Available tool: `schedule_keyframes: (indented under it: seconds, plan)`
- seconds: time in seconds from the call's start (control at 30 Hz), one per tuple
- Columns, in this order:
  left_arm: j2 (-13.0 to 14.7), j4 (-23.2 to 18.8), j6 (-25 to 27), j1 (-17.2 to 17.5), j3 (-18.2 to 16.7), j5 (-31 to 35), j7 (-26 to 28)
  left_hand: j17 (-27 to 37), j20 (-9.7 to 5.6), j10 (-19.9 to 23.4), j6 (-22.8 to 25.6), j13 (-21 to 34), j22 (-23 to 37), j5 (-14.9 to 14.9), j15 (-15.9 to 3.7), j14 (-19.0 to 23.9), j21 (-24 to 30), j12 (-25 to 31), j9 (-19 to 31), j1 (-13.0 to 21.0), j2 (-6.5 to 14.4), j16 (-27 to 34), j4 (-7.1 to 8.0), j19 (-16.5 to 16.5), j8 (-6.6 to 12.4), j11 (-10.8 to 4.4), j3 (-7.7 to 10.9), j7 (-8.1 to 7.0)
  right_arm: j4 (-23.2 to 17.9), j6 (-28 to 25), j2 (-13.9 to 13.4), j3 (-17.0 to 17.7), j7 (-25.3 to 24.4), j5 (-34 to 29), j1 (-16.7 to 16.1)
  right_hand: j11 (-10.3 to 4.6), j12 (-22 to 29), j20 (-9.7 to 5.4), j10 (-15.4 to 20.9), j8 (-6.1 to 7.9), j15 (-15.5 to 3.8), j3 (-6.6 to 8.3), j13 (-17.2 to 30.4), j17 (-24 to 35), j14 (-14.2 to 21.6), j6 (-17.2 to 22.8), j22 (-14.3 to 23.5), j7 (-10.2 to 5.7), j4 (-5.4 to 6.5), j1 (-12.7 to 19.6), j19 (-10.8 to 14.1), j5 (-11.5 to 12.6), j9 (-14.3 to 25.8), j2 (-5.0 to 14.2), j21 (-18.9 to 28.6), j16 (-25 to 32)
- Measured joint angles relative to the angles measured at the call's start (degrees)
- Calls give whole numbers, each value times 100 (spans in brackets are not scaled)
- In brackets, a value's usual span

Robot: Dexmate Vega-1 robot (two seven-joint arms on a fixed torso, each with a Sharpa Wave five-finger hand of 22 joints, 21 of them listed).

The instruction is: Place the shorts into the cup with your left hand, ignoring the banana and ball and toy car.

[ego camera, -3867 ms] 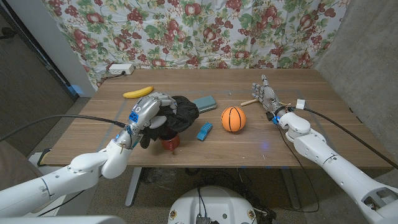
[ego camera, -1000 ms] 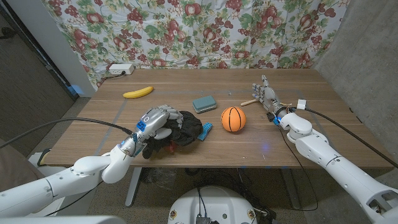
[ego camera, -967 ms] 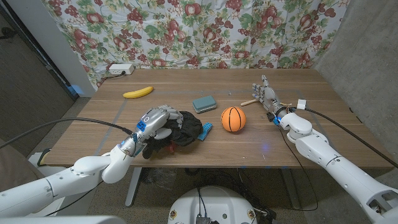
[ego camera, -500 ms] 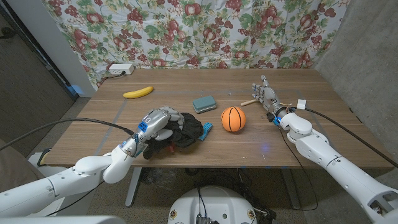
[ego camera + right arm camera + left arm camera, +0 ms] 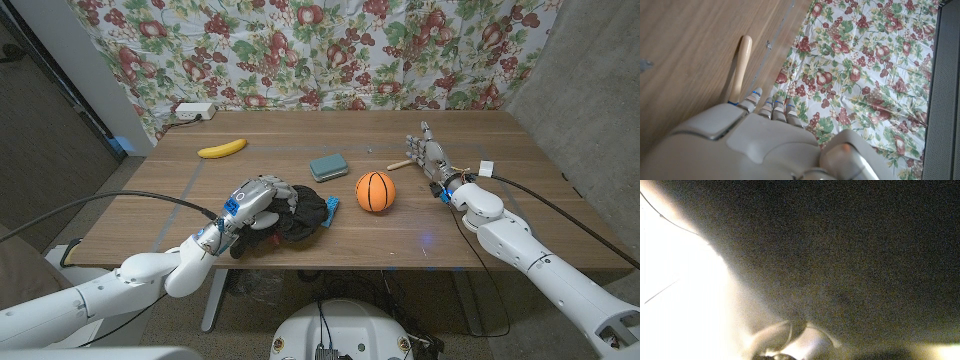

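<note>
The black shorts [image 5: 300, 215] lie bunched in a heap near the table's front edge, left of the middle. My left hand [image 5: 256, 198] sits on top of the heap, fingers curled into the cloth and pressing it down. The cup is mostly hidden beneath the shorts and the hand. Dark, blurred fabric of the shorts [image 5: 840, 255] sits close against the left wrist camera. My right hand [image 5: 428, 154] stands upright at the right of the table, fingers straight, holding nothing; its palm [image 5: 755, 145] shows in the right wrist view.
A blue toy car [image 5: 331, 204] touches the shorts' right edge. The orange ball [image 5: 375, 191] sits just beyond it. A teal block [image 5: 328, 166], a banana [image 5: 222, 148] and a white power strip [image 5: 193, 110] lie farther back. A wooden stick [image 5: 400, 165] [image 5: 740, 65] lies by my right hand.
My left hand has come down with the shorts over the red cup, which now barely shows. In the last second it shifted slightly right. The right arm stayed still.
</note>
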Motion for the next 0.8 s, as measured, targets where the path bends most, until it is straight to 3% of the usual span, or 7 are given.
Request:
schedule_keyframes:
  seconds: [0.2, 0.23, 0.3, 0.43, 0.57, 0.67, 0.8]
  plan:
    - [28, -46, 91, 63, -2, -55, -35, 275, -30, 83, 108, -128, 859, -30, -15, 34, -234, -105, -241, -103, -103, -84, -14, -30, -150, -21, 33, 9, -48, -8, -22, 9, -8, 1, -30, 0, 0, 0, 0, 0, 0, 0, 0, 0, 0, 0, 0, 0, 0, 0, 0, 0, 0, 0, 0, 0]
    - [35, -53, 111, 76, -4, -64, -42, 278, -31, 103, 110, -192, 1080, -40, -54, 89, -290, -150, -298, -149, -149, -130, 58, -30, -192, -20, 120, 9, -55, -15, -27, 10, -9, 3, -35, 0, 0, 0, 0, 0, 0, 0, 0, 0, 0, 0, 0, 0, 0, 0, 0, 0, 0, 0, 0, 0]
    - [42, -63, 142, 95, -11, -78, -55, 249, -60, 109, 113, -325, 1136, -66, -55, 91, -425, -261, -372, -232, -232, -198, 59, -60, -243, -9, 134, 7, -66, -26, -33, 11, -12, 6, -43, 0, 0, 0, 0, 0, 0, 0, 0, 0, 0, 0, 0, 0, 0, 0, 0, 0, 0, 0, 0, 0]
    - [58, -75, 190, 122, -17, -102, -83, -157, -233, 13, 73, -667, 875, -136, -266, 225, -656, -525, -608, -476, -335, -485, 211, -56, -438, -3, 459, -90, -94, -33, -46, 13, -23, 9, -59, 0, 0, 0, 0, 0, 0, 0, 0, 0, 0, 0, 0, 0, 0, 0, 0, 0, 0, 0, 0, 0]
    - [65, -75, 208, 128, -18, -108, -115, -927, -261, -88, -45, -1034, 587, -151, -518, 467, -716, -867, -1042, -900, -384, -1147, 400, -518, -755, -24, 1037, -135, -124, -47, -58, 17, -48, 9, -77, 0, 0, 0, 0, 0, 0, 0, 0, 0, 0, 0, 0, 0, 0, 0, 0, 0, 0, 0, 0, 0]
    - [65, -70, 225, 132, -18, -110, -119, -1307, -240, -354, -222, -1192, 353, -151, -624, 340, -721, -1128, -1180, -1203, -504, -1574, 749, -743, -906, -34, 1706, -166, -138, -65, -66, 19, -60, 9, -84, 0, 0, 0, 0, 0, 0, 0, 0, 0, 0, 0, 0, 0, 0, 0, 0, 0, 0, 0, 0, 0]
    - [65, -65, 245, 152, -26, -115, -119, -1919, -226, -816, -529, -1620, -37, -138, -437, -265, -857, -1742, -1385, -1988, -820, -2086, 886, -995, -1157, -34, 2391, -276, -144, -81, -69, 20, -68, 7, -85, 0, 0, 0, 0, 0, 0, 0, 0, 0, 0, 0, 0, 0, 0, 0, 0, 0, 0, 0, 0, 0]
